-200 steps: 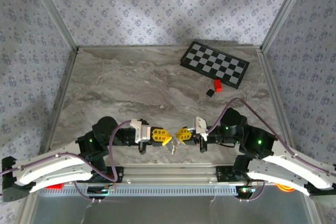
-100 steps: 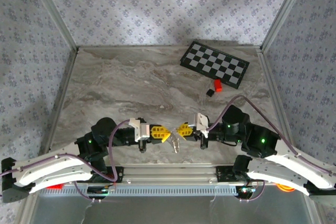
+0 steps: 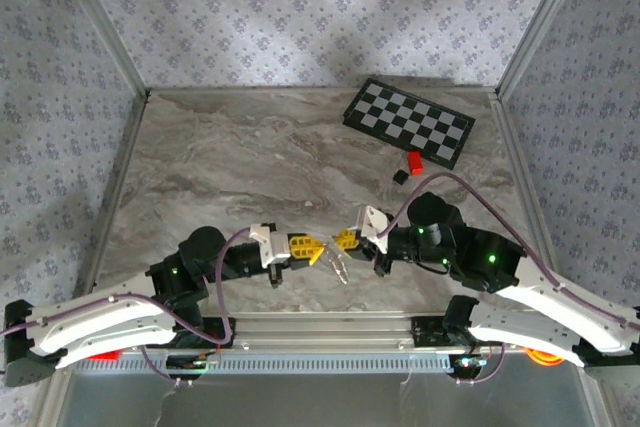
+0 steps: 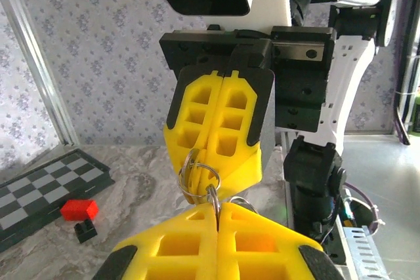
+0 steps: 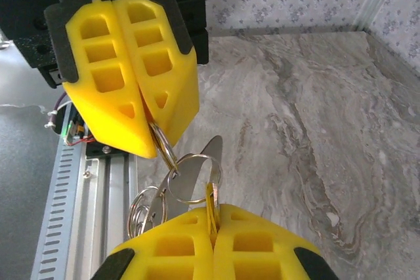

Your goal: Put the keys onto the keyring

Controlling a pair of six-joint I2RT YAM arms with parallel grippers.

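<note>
Both yellow-fingered grippers meet tip to tip low over the table's near edge. My left gripper (image 3: 320, 250) (image 4: 216, 212) is shut on the keyring (image 4: 214, 196), a thin metal loop pinched edge-on. My right gripper (image 3: 338, 241) (image 5: 213, 213) is shut on the keys (image 5: 187, 178), gripping them at a round ring with a silvery blade slanting behind it. The two rings link between the fingertips. Smaller rings (image 5: 141, 211) dangle beside the blade, and the bunch (image 3: 340, 267) hangs below the grippers in the top view.
A checkerboard (image 3: 408, 123) lies at the back right, with a red block (image 3: 415, 162) and a black block (image 3: 399, 176) in front of it. An aluminium rail (image 3: 320, 327) runs along the near edge under the arms. Patterned walls enclose the marble table (image 3: 250, 167).
My right gripper has moved slightly away from the near edge and its wrist has turned. The left gripper has shifted slightly away from the near edge. The hanging keys have swung with them.
</note>
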